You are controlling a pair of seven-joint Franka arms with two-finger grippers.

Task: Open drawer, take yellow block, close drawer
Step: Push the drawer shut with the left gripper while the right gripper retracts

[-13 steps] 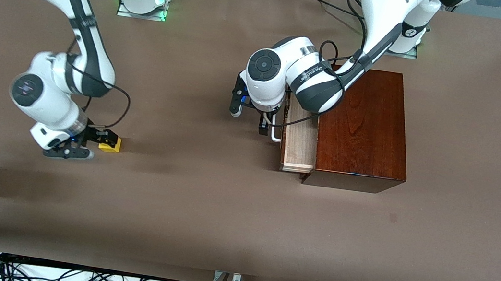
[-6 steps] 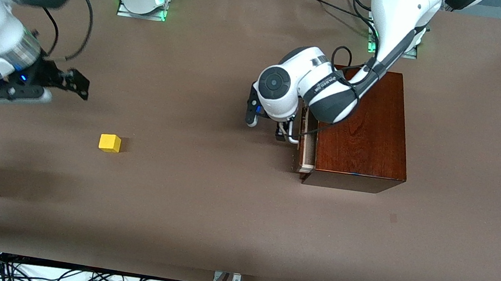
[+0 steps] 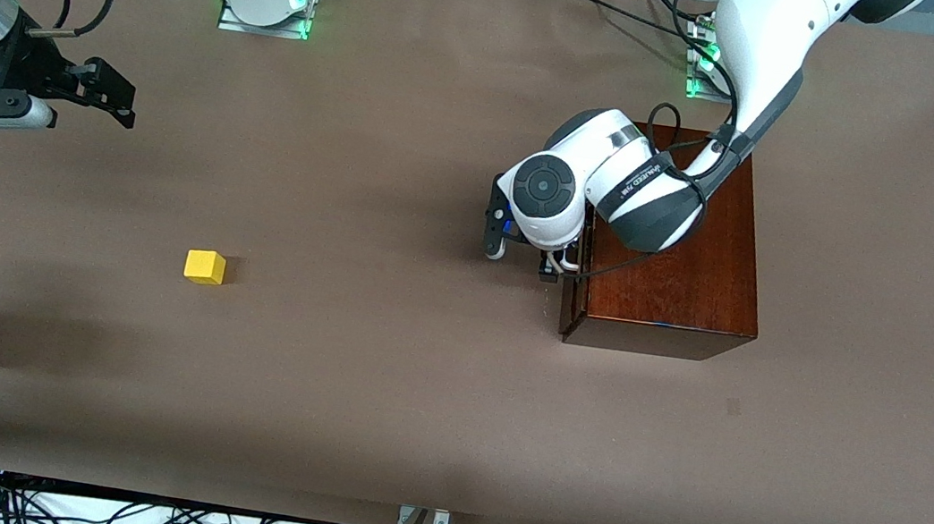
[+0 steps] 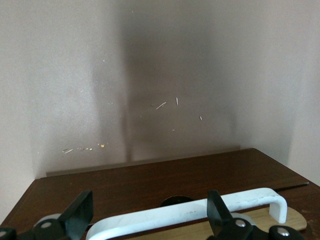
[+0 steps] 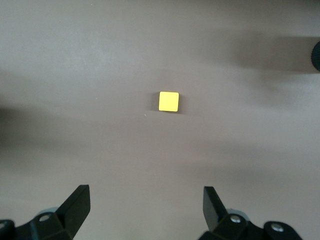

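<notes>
Claws first: the right claw point(image 3: 106, 90), spread wide and empty, hangs high over the tabletop point(image 3: 377, 395) at the right arm's end. Below, the yellow block point(image 3: 205, 266) sits alone on bare tabletop. At the drawer point(image 3: 569, 298), shut flush into the box point(image 3: 674, 262), the left claw point(image 4: 150, 220) straddles the handle point(image 4: 200, 214), open, likely having pushed. Its contents are hidden.

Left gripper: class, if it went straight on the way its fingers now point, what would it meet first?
Probably the white handle of the drawer: it lies between the open fingers of the left gripper, with the drawer's front just past it.
</notes>
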